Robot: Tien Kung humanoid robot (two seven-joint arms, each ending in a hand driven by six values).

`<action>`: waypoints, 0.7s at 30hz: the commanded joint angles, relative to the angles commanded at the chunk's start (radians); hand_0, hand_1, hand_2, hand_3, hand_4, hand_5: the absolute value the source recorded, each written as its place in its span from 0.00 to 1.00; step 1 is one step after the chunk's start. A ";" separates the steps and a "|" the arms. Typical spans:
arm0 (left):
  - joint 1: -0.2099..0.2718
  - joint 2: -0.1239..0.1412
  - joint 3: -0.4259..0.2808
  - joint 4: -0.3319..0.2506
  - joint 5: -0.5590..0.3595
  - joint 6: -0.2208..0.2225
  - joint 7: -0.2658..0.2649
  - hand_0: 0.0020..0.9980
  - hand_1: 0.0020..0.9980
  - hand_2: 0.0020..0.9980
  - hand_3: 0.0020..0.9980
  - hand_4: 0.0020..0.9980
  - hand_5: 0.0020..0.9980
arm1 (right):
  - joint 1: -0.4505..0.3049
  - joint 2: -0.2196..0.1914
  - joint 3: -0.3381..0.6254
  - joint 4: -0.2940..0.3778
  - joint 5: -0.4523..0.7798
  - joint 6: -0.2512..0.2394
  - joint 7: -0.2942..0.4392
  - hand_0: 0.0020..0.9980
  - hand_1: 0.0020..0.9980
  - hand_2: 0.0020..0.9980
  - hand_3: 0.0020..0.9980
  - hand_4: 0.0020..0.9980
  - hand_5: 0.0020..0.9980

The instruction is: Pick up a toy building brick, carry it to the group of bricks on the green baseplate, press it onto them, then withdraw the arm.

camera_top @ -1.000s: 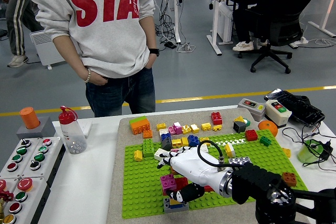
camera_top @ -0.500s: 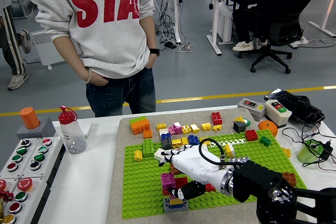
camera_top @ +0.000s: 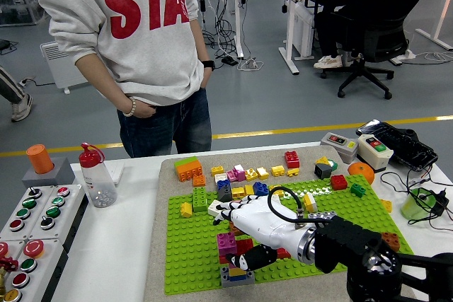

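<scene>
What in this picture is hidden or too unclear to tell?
- Head view: the right hand covers the group of bricks on the green baseplate, so whether it holds a brick or is pressing one down is hidden.
- Left hand: out of frame.
- Person: cut off by the top edge.
- Button labels on the control panel: too small to read.
</scene>
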 joint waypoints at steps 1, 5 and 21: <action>0.000 0.000 0.000 0.000 0.000 0.000 0.000 0.65 0.69 0.67 0.57 0.28 1.00 | 0.000 -0.001 0.000 0.003 0.000 0.001 0.000 0.90 0.83 0.96 0.80 0.68 0.37; 0.000 0.000 0.000 0.000 0.000 0.000 0.000 0.65 0.69 0.67 0.57 0.28 1.00 | -0.002 -0.005 0.001 0.018 -0.002 0.001 -0.001 0.90 0.83 0.97 0.81 0.68 0.37; -0.002 0.001 0.000 0.000 0.000 -0.002 0.001 0.65 0.69 0.67 0.57 0.28 1.00 | -0.054 -0.054 0.087 0.134 0.005 -0.002 -0.004 0.90 0.83 0.97 0.82 0.68 0.37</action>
